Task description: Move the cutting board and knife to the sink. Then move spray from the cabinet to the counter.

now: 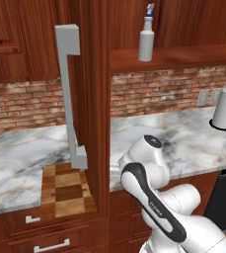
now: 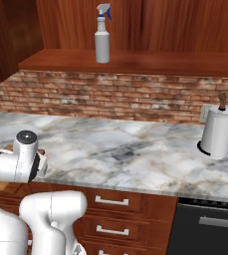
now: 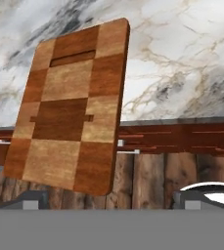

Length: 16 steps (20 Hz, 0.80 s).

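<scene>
so here's where we're at: the cutting board (image 3: 69, 107) sits flat on the marble surface (image 1: 183, 138), with one end sticking out past the front edge over the drawers (image 2: 110, 214). in the hand view we're looking along the tool (image 3: 108, 202) straight at it, and the board has a slot near its far end and a thin dark strip across its middle. the tool hangs over the board's overhanging end, just off its corner. its two tips stand spread wide apart at the bottom of that view, with nothing between them.

from the left base view, the board pokes out just left of an open cabinet door (image 1: 97, 99) seen edge-on, with its long grey handle (image 1: 70, 94) running down in front of it. the board's right side is hidden behind that door.

the spray bottle (image 2: 102, 34) stands upright on the wooden cabinet shelf (image 2: 160, 62) above the brick backsplash (image 2: 135, 94), blue trigger on top, well apart from the board. a paper towel roll (image 2: 217, 132) stands on its holder further right on the surface, near the wall. we can't pick out the knife anywhere.
</scene>
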{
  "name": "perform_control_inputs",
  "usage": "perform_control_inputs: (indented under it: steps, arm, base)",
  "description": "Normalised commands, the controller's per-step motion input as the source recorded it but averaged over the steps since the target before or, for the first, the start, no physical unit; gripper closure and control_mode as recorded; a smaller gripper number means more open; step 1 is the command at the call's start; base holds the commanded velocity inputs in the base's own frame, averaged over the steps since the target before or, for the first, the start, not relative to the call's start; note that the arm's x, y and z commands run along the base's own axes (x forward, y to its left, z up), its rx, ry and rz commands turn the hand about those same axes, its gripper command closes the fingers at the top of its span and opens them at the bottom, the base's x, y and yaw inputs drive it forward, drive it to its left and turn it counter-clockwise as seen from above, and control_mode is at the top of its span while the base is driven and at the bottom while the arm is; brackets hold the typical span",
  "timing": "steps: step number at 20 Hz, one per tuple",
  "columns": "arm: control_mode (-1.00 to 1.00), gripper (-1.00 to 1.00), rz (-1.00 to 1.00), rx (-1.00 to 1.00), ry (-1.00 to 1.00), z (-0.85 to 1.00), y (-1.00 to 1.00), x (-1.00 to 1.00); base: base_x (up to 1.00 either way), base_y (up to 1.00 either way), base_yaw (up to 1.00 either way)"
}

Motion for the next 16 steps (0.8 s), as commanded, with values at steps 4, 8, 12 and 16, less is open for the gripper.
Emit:
perform_control_inputs:
  steps: [4,8,12,16]
  arm:
    - [-1.00,-1.00,0.00,0.28,0.00,-0.56,0.00,0.00]
    - [-1.00,-1.00,0.00,-0.01,0.00,-0.51,0.00,0.02]
    - [-1.00,-1.00,0.01,-0.05,0.15,-0.78,0.00,0.10]
    - [-1.00,-1.00,0.02,-0.05,0.22,-0.98,0.00,0.00]
  base:
    - [0.00,0.00,0.00]
    - [0.00,0.00,0.00]
    - [0.00,0.00,0.00]
    - [0.00,0.00,0.00]
